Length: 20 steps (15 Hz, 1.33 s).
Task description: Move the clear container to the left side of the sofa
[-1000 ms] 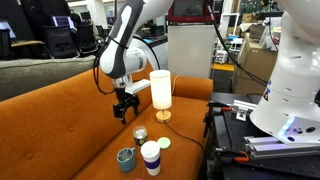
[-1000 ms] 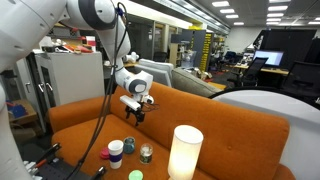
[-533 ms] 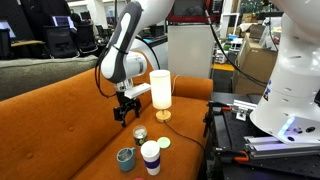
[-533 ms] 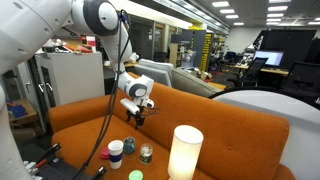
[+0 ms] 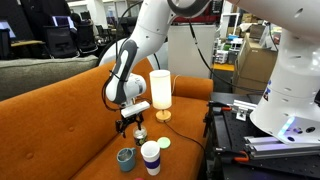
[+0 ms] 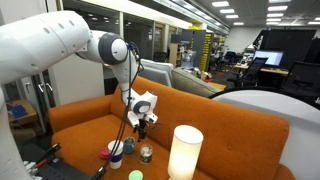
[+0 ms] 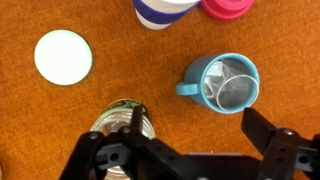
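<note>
Currently at pre-grasp: the gripper [image 7: 192, 135] hangs low over the sofa [image 5: 60, 120] seat, jaws spread wide with nothing in them. The clear container [image 7: 118, 128] stands upright on the seat at the bottom of the wrist view. It sits under one finger, not in the gap between the two. Dropping straight down from here would likely land that finger on the silvery top and tip or shove the jar.

To do it well, I'd say:
- Shift sideways until the jar is centred between the jaws, then descend and close on the round wall below the top.
- It's short, so go nearly to the fabric. The cushion looks soft, so expect the jar to sink or lean a bit.
- The smooth see-through wall may slip — squeeze firmly and lift clear before travelling.

Neighbours:
- The teal cup [image 7: 222, 82] is near the other finger, with a metal mesh-looking thing inside and its handle pointing toward the gap. That finger would come down close to it.
- At the top edge are the white cup with dark band [image 7: 165, 8] and a pink item [image 7: 228, 8].
- Off to the side is a white green-rimmed disc [image 7: 63, 55].
- All of these are apart from the jar.
- In an exterior view a white cylinder lamp [image 5: 160, 92] stands behind the cluster by the backrest, beside the arm.

Bare seat stretches away from the cluster, so there's room to place — though I can't tell which end counts as left.
</note>
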Tool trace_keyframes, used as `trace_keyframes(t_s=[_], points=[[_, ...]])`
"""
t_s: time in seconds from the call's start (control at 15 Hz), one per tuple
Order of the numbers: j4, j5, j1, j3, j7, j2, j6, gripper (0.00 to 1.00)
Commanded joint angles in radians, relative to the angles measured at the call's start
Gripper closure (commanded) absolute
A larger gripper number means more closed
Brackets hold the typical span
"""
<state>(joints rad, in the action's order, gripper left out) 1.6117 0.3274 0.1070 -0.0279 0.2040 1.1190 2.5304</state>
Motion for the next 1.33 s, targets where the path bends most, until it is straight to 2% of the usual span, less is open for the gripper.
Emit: trace_keyframes(t_s=[0.0, 0.27, 0.53, 0.87, 1.27], points=[[-0.022, -0.003, 0.001, 0.0, 0.009, 0.014, -0.003, 0.0], [-0.039, 0.001, 0.007, -0.006, 0.011, 0.023, -0.006, 0.0], [-0.085, -0.005, 0.003, 0.016, 0.035, 0.058, -0.017, 0.0], [-0.19, -0.02, 0.004, 0.04, 0.045, 0.131, -0.058, 0.0], [-0.368, -0.026, 0.014, 0.041, 0.049, 0.252, -0.141, 0.0]])
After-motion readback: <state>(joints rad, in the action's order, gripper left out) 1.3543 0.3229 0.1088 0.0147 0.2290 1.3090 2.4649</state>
